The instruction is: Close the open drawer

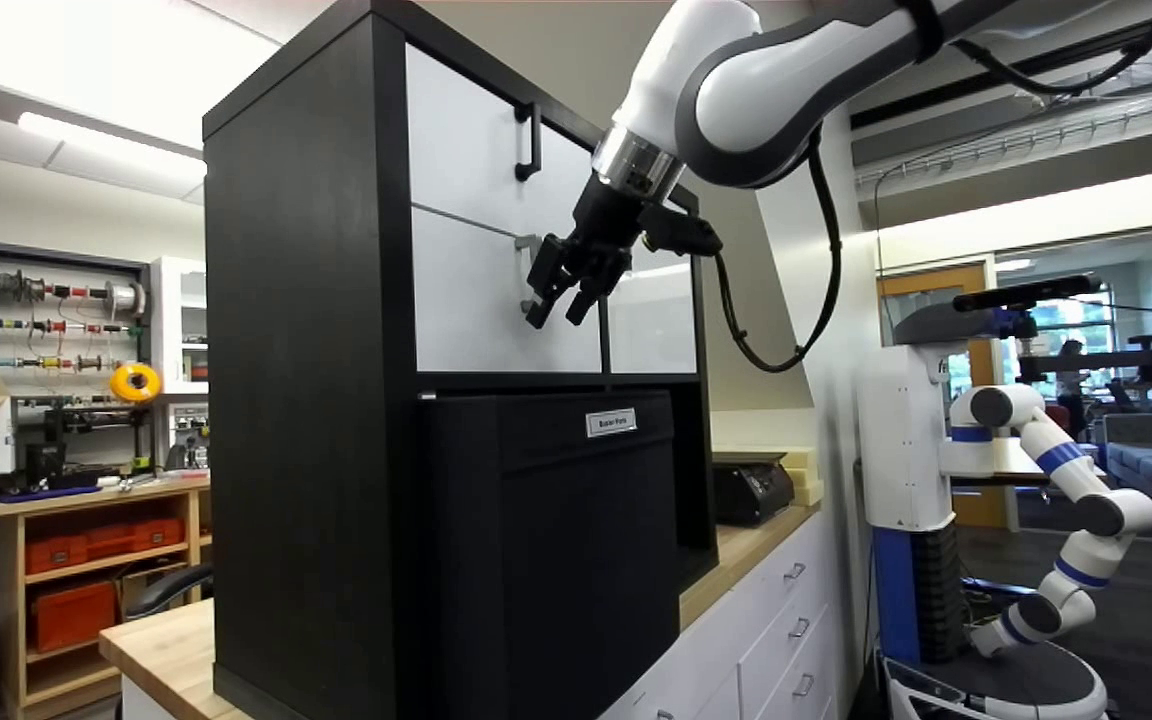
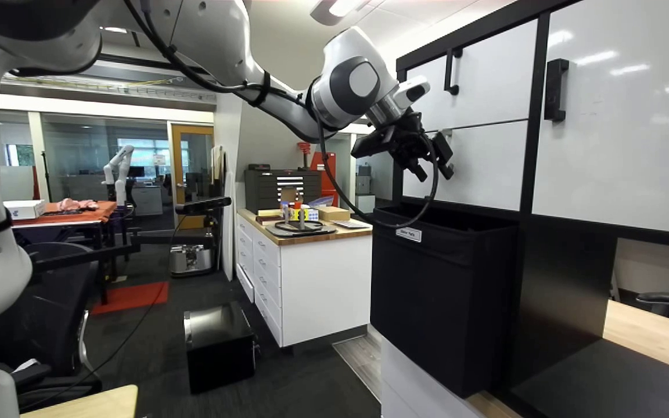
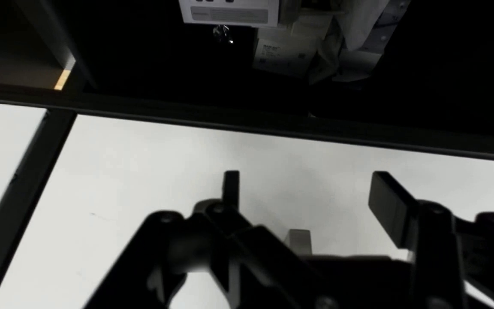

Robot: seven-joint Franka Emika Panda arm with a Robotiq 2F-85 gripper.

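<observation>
Lower drawer [image 1: 496, 340]: this is the one I think I must close. It has a white front and sits in the tall black cabinet [image 1: 296, 300], right under the upper drawer [image 1: 461, 140]. It looks level with the frame, so I think it is shut, or nearly.
My claw [image 1: 556, 315]: wide apart, with nothing held that I can see. It is just in front of the lower drawer.
Grey handle [image 3: 299, 241]: very near my fingers [image 3: 388, 210]. I can't tell if we touch. If a finger hooks it as I back off, I could pull the drawer out.
Black cabinet: if I push hard on a shut drawer, I might shove the whole cabinet.
Black cable [image 2: 394, 225]: it hangs in a loop by the black bin [image 2: 427, 284]. It could catch on the bin if I swing low.
Black bin: it stands under the lower drawer and pokes out in front, so I could bump it if I drop down. Inside I see a white box [image 3: 230, 15] and some pale packets [image 3: 285, 53]. The rest is too dark.
Orange cases [image 1: 106, 545]: on shelves far behind. I can't see what is in them.
</observation>
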